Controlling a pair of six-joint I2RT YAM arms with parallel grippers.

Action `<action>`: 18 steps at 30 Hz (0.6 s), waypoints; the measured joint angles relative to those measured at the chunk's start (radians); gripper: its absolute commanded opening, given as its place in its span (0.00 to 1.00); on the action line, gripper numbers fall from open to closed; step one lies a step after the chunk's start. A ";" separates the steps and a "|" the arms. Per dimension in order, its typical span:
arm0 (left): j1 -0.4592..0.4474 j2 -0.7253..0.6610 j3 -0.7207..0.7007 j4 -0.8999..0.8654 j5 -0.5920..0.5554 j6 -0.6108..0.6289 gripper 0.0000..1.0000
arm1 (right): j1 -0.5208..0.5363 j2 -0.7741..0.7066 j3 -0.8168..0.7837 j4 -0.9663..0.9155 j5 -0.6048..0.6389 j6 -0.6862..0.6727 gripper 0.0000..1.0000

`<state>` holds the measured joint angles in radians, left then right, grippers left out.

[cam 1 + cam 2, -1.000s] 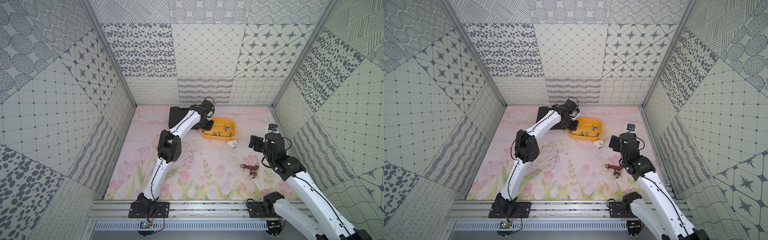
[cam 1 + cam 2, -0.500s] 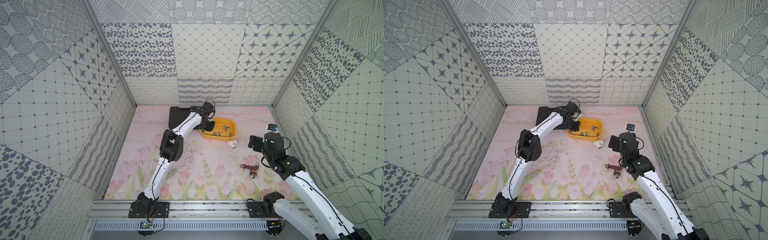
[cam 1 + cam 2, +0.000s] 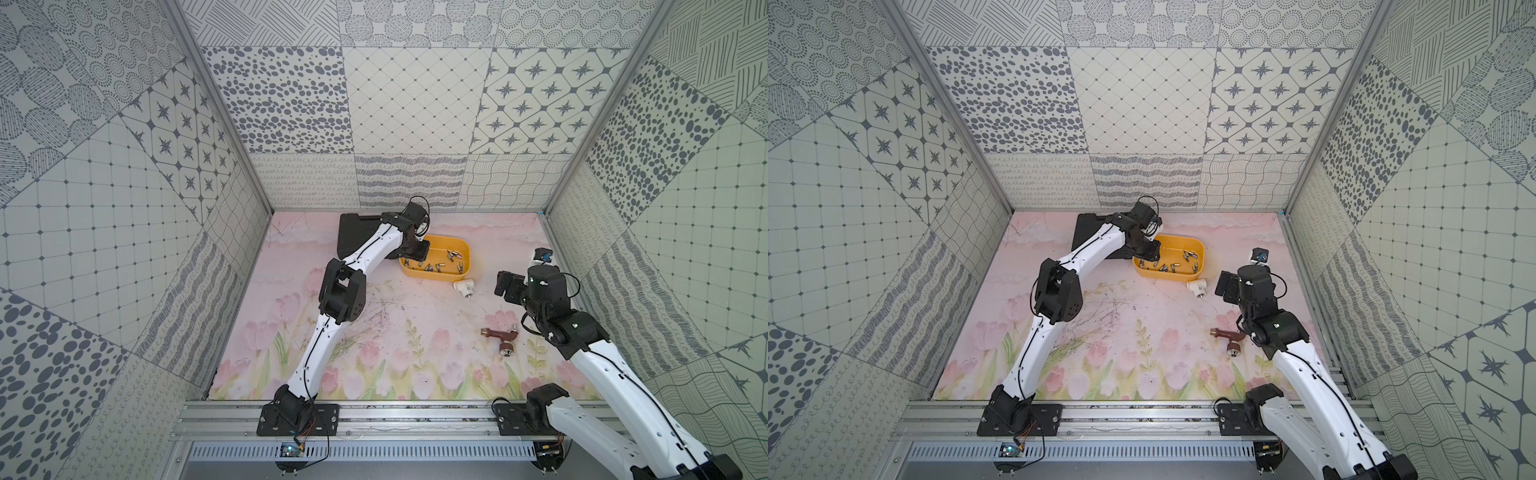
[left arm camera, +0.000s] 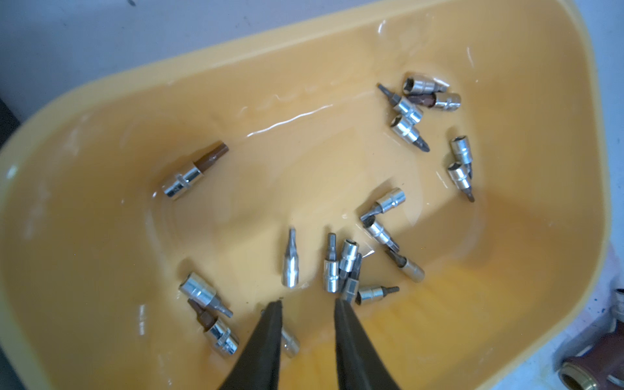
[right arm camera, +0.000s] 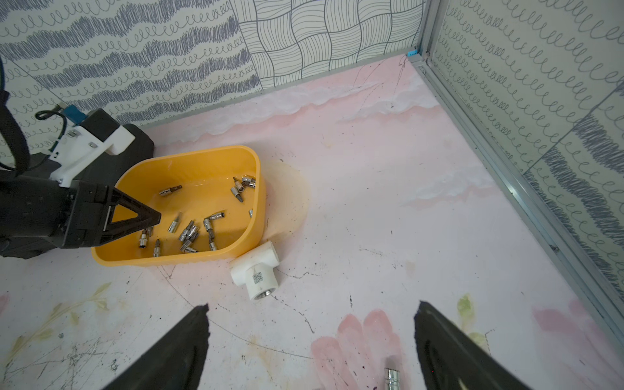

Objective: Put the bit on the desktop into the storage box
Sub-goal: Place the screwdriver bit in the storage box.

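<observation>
The left gripper [image 4: 308, 304] hangs inside the shallow yellow plastic storage box [image 4: 101, 202], its two dark fingers parted with nothing between them. Many short chrome socket bits [image 4: 184, 177] lie scattered over the box floor, and one lies partly hidden under a fingertip. The right gripper [image 5: 312, 305] is spread wide and empty above the pink flowered desktop [image 5: 371, 169]. One small shiny bit [image 5: 391, 376] lies on that desktop between its fingers, at the very edge of the right wrist view, well apart from the box.

Several things could go wrong from here:
- The loose bit is small and round, so a closing finger that meets it off-centre would likely roll it away or pinch it askew.
- The white plastic tee pipe fitting [image 5: 255, 270] sits just beside the box's near wall, on the likely way in, and a low carry could knock it or shove the light box.
- The left arm occupies the box, so the two arms may clash if the right arm comes before it clears.
- When the left gripper lifts, it may drag the half-covered bit
</observation>
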<state>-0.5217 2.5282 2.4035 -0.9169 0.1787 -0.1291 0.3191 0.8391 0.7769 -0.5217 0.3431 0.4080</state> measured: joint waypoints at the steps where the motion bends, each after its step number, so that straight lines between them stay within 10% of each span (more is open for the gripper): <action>1: 0.000 -0.002 0.000 0.000 0.000 0.002 0.51 | 0.000 -0.003 0.000 -0.001 0.000 0.000 0.97; 18: 0.000 -0.388 -0.294 0.050 -0.032 -0.006 0.87 | 0.000 -0.079 0.000 -0.008 0.014 -0.008 0.97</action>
<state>-0.5217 2.1403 2.1090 -0.8665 0.1463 -0.1349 0.3187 0.7597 0.7769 -0.5301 0.3573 0.4004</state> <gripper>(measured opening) 0.840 0.967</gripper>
